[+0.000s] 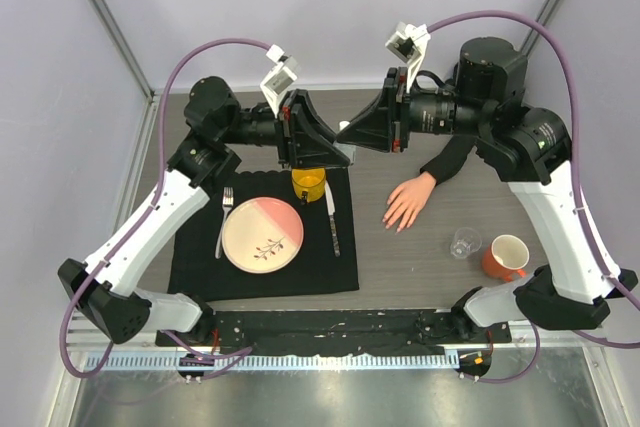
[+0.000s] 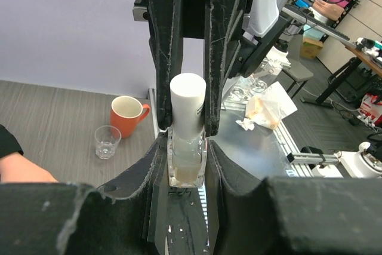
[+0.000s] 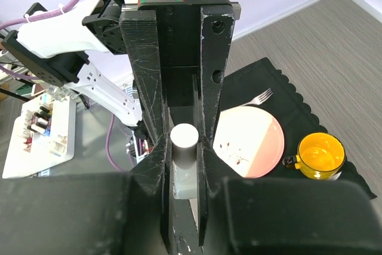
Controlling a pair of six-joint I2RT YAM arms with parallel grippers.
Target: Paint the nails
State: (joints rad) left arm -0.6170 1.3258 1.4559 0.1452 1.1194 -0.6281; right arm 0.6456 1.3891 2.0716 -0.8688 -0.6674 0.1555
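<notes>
Underneath: grey wood-grain table (image 1: pixel 420 282), with a black placemat (image 1: pixel 200 257) on its left half.
room: pale lilac walls at the far end and on both sides, with metal posts in the far corners.
nails (image 1: pixel 402 224): at the fingertips of the mannequin hand (image 1: pixel 410 197), too small to tell their colour.
hand's look and place: pale pinkish-beige, palm down, fingers spread and pointing near. It lies right of the placemat, and its black sleeve (image 1: pixel 452 157) runs off to the far right.
bottle (image 2: pixel 188 103): small clear glass with a white cap, held above the placemat's far edge, apart from the hand. A pale tint sits low in the glass.
left gripper (image 2: pixel 187 168): narrow, pinched on the bottle.
right gripper (image 3: pixel 184 174): narrow, pinched on the same bottle from the opposite side. This claw has the cap.
yellow cup (image 1: pixel 309 184): at the placemat's far edge, yellow inside.
glass (image 1: pixel 465 242): clear, near and right of the hand.
orange mug (image 1: pixel 507 257): just right of the glass, pale inside.
</notes>
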